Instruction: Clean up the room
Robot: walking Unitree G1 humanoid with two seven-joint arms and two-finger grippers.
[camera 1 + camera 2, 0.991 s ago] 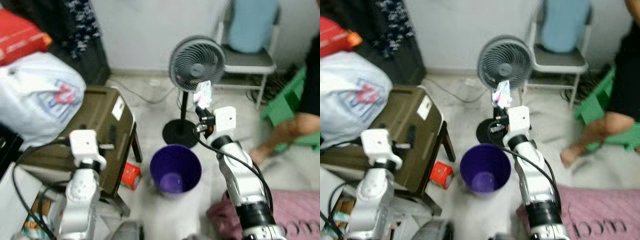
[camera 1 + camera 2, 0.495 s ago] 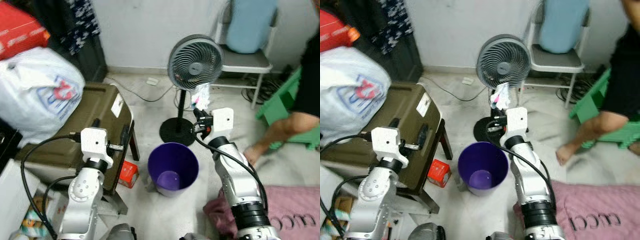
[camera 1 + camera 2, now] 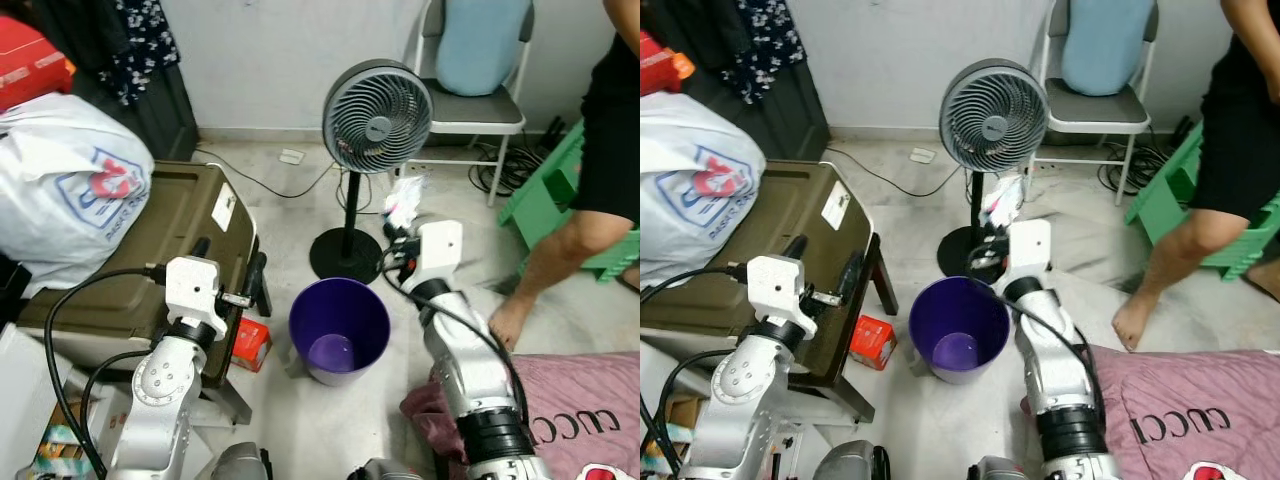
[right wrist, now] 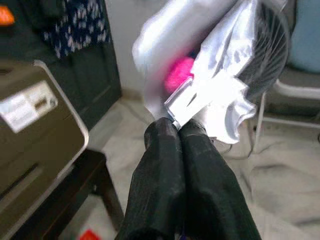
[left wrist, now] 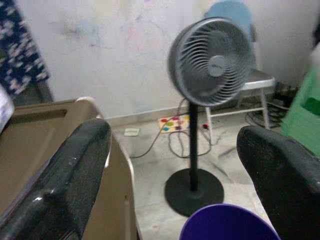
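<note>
My right gripper is shut on a crumpled silver wrapper with a pink patch, seen close up in the right wrist view as the wrapper pinched above the closed fingertips. It is held just past the far rim of the purple bin, which stands on the floor empty. My left gripper is open beside the olive trunk, and its fingers hold nothing.
A grey standing fan rises behind the bin. A person's bare leg stands at the right by a green crate. A small red box, a white bag, a chair and a pink cloth lie around.
The whole view has shifted and sharpened as the camera moved. My left arm came up beside the trunk. The person's leg stepped to the right. The wrapper stays in my right gripper.
</note>
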